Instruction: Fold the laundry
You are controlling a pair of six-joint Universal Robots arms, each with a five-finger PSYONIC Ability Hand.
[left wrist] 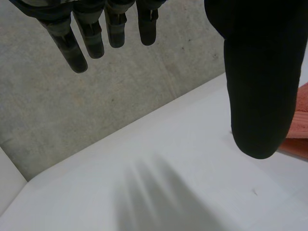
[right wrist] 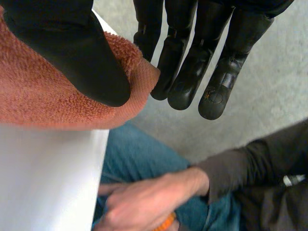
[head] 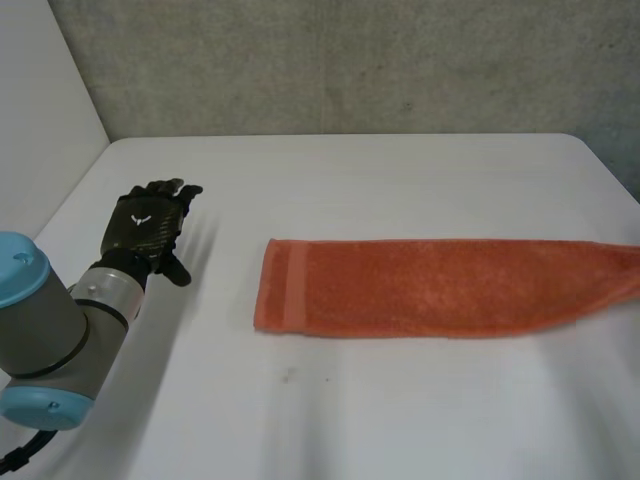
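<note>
An orange towel [head: 440,288] lies folded into a long narrow strip across the white table [head: 350,180], its right end running past the table's right edge. My right hand [right wrist: 192,57] is at that end of the towel [right wrist: 38,91]: the thumb lies on top of the cloth, the straight fingers [right wrist: 166,67] are at its tip, and the end is pinched between them. My left hand [head: 150,225] hovers over the table left of the towel, apart from it. Its fingers [left wrist: 72,43] are straight and hold nothing. A bit of the towel [left wrist: 301,120] shows beyond its thumb.
A person sits just past the table's right edge [right wrist: 91,159], with a forearm and hand [right wrist: 159,197] below my right hand. A concrete wall [head: 350,60] stands behind the table and a white panel [head: 40,120] at its left.
</note>
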